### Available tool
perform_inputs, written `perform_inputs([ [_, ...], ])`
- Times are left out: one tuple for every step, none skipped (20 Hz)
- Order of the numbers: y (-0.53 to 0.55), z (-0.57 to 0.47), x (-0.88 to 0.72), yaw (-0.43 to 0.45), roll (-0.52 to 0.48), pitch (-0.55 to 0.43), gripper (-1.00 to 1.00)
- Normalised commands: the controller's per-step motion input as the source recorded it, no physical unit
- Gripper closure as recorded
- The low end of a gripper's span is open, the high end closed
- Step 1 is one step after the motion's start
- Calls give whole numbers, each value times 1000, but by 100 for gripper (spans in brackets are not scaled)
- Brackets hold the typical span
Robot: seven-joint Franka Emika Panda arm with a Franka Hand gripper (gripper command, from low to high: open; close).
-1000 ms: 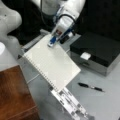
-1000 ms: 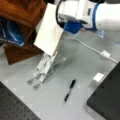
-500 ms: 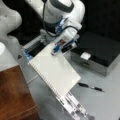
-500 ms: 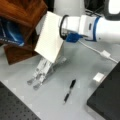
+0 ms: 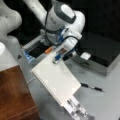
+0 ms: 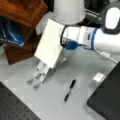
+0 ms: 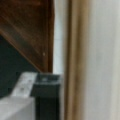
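A white spiral-bound notebook point(image 5: 56, 80) point(image 6: 50, 46) is held tilted above a small metal stand point(image 5: 76, 110) point(image 6: 41, 73). In both front views my gripper point(image 5: 57, 58) point(image 6: 62, 42) sits at the notebook's upper edge, shut on it. Close up in the wrist view, the notebook's tan edge and white cover point(image 7: 95, 62) fill the right half. One dark finger point(image 7: 47, 95) there lies against the notebook's edge. A black pen point(image 5: 91, 87) point(image 6: 69, 91) lies on the grey table beside the stand.
A black box point(image 5: 105, 55) point(image 6: 105, 100) stands by the pen, with a small white block point(image 5: 85, 56) point(image 6: 98, 77) near it. Brown wooden furniture point(image 5: 15, 95) point(image 6: 22, 12) flanks the notebook. A blue book point(image 6: 10, 33) sits behind it.
The arm has moved down and still holds the notebook's top edge. The notebook has moved down with it towards the stand.
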Motion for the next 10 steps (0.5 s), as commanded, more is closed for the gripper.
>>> perform_inputs([
  [18,-336,68,83,-337,-196,100],
  [12,-322,74,65,-313,-209,100],
  [11,-287,78,55,-323,-171,100],
  [12,-250,77,49,-320,-157,100],
  [3,-222,77,71,-331,-132,100],
  [-2,-205,83,98,-333,-120,100],
  [2,-194,98,113,-344,-101,100],
  [17,-180,107,127,-350,-87,100],
  [26,-168,113,138,-345,-81,100],
  [38,-157,108,140,-333,-87,100],
])
